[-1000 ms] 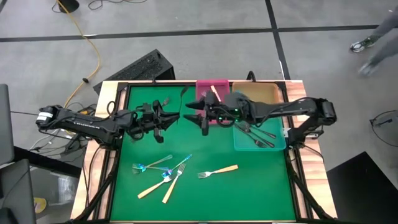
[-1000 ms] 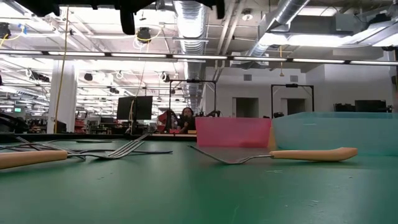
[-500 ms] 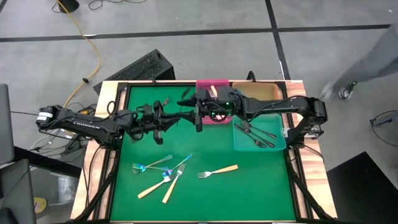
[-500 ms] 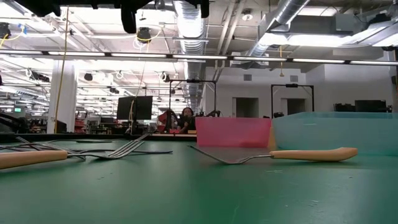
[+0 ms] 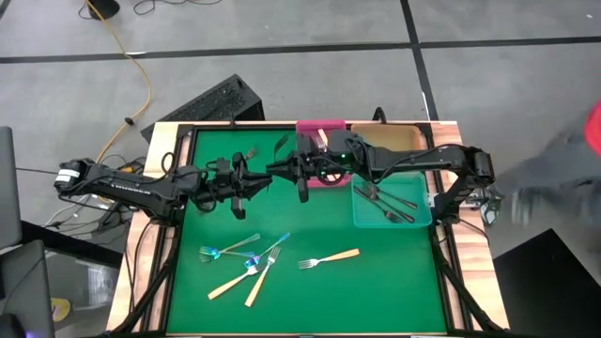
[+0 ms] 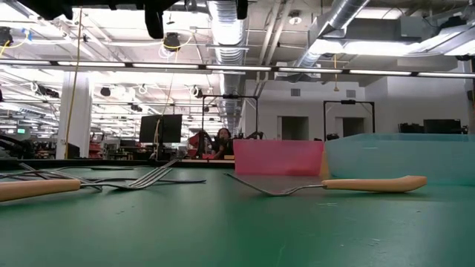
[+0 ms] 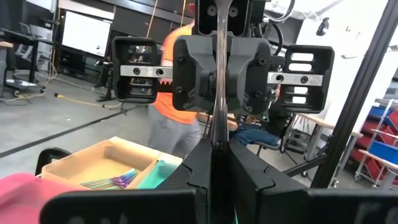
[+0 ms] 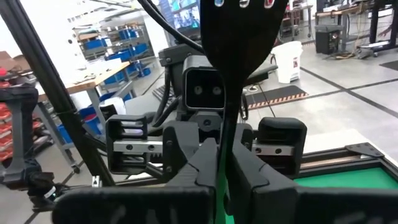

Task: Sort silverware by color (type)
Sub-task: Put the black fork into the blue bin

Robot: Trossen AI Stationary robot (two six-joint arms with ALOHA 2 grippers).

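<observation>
A dark black fork point(image 7: 218, 93) hangs in the air over the green mat's far middle, between my two grippers. My left gripper point(image 5: 252, 176) is shut on it, and so is my right gripper point(image 5: 293, 169), which faces the left one closely. In the right wrist view the fork's tined head point(image 8: 239, 25) rises above my right gripper point(image 8: 221, 149). Blue forks point(image 5: 221, 251) and tan-handled forks point(image 5: 329, 257) lie flat on the mat near the front. My left gripper point(image 7: 217, 146) pinches the black fork's slim handle point(image 7: 217, 134) between its two fingers. The fingers point about level toward the table's right. The fork is lifted clear of the mat and runs on into the other gripper. My right gripper pinches the fork's stem point(image 8: 222, 134) between its two fingers, farther toward the tined end than the left gripper's hold. It comes about level from the table's right. The tined head stands free above the fingers, and the fork is clear of the mat.
A pink bin point(image 5: 321, 129), a tan tray point(image 5: 394, 139) holding iridescent forks point(image 7: 112, 180), and a teal bin point(image 5: 418, 214) holding dark forks stand at the far right. More tan-handled forks point(image 5: 230, 282) lie at the front left. A person passes beyond the table's right edge.
My right gripper has gone toward the table's left, up to the left gripper, and its fingers have closed on the black fork. The left gripper has kept its hold. The fork stays in the air.
</observation>
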